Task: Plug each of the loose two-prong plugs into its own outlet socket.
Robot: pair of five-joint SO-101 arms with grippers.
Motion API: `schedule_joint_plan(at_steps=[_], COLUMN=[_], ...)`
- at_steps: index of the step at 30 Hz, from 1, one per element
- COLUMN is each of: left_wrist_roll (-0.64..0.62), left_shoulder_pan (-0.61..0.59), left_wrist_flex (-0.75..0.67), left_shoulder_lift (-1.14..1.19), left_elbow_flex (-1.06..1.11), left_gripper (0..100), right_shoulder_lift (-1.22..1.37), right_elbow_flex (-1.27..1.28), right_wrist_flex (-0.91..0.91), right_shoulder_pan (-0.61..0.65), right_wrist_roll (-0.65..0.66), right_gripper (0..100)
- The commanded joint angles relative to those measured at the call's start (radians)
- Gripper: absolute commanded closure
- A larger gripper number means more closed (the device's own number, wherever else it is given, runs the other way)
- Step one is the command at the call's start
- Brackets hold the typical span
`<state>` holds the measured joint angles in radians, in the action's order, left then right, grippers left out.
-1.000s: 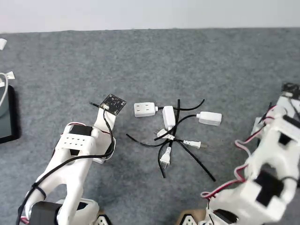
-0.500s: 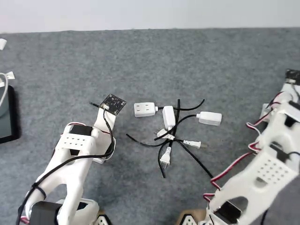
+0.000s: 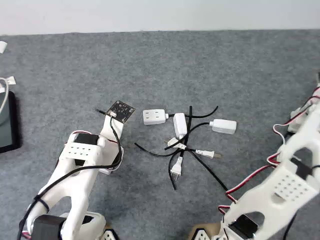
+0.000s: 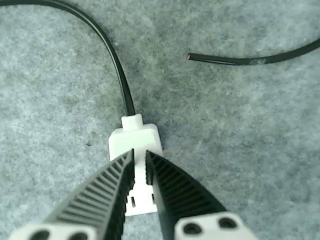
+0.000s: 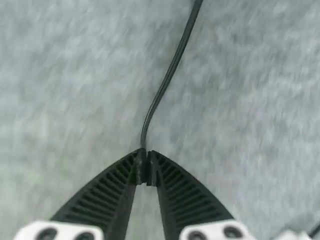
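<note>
Three white outlet sockets lie mid-table on short black cords: one [image 3: 154, 116] nearest the left arm, one [image 3: 180, 125] in the middle, one [image 3: 223, 126] to the right. Loose two-prong plugs [image 3: 176, 171] [image 3: 206, 153] [image 3: 172, 142] lie tangled just in front of them. My left gripper [image 4: 139, 155] hovers shut over a white socket [image 4: 136, 142], whose cord [image 4: 112, 55] runs away from it. My right gripper [image 5: 143, 152] is shut, and a black cord [image 5: 170, 75] leads off from its tips; whether the cord is pinched I cannot tell. The right arm [image 3: 290, 185] stands at the table's right edge.
Grey carpet [image 3: 160, 65] covers the table. A dark flat device [image 3: 7, 122] lies at the left edge, with small white scraps [image 3: 2, 46] near the back left corner. A loose black cord end [image 4: 250, 59] lies beyond the socket.
The right arm has swung out toward the right edge and changed its pose. The left arm, sockets and plugs have stayed put.
</note>
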<state>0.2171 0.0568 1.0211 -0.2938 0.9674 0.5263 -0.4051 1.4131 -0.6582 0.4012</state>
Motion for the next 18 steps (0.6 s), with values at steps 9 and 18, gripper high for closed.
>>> schedule_joint_plan(at_steps=[9, 18], left_wrist_roll=[0.006, 0.006], left_shoulder_pan=[-0.028, -0.028], left_wrist_flex=[0.015, 0.015], left_shoulder_lift=[0.009, 0.009], left_elbow_flex=[0.099, 0.099], left_gripper=[99, 99], right_shoulder_lift=[-0.199, -0.182], right_elbow_flex=[0.379, 0.465], right_wrist_flex=[-0.134, -0.346], right_shoulder_pan=[-0.131, -0.189], right_wrist_roll=[0.181, 0.199], right_gripper=[99.0, 99.0])
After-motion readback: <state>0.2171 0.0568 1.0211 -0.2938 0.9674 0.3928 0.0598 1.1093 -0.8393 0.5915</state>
